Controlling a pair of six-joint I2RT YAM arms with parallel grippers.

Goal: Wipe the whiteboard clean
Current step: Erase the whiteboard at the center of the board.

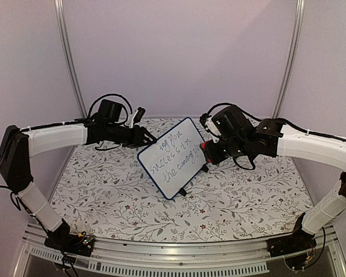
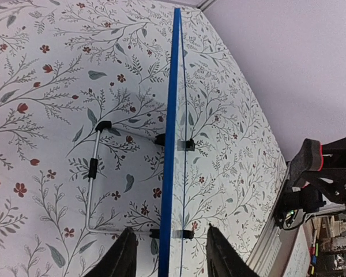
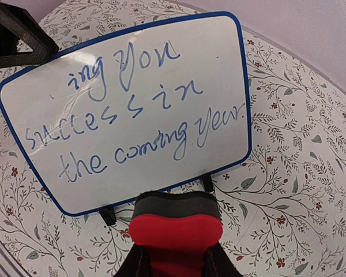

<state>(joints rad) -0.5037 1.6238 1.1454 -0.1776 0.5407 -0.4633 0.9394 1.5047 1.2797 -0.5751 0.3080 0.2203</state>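
While L gripper (image 2: 170, 234) gapes astride whiteboard (image 3: 127, 109) edge, R gripper (image 3: 176, 261) clamps red eraser (image 3: 176, 229) near its face.

- Bright, soft, even light; hardly any shadow around the whiteboard (image 1: 172, 157) ahead of the right claw (image 3: 176, 261).
- Evenly lit board face just above that claw, writing crisp.
- Slightly soft focus on the red block (image 3: 176, 234) pinched in it.
- Dark, blurred fingers (image 2: 122, 257) of the left claw (image 2: 172, 254); sharp farther ahead.
- Bowed wall rails (image 1: 71, 63) far beyond both claws, seen from above.
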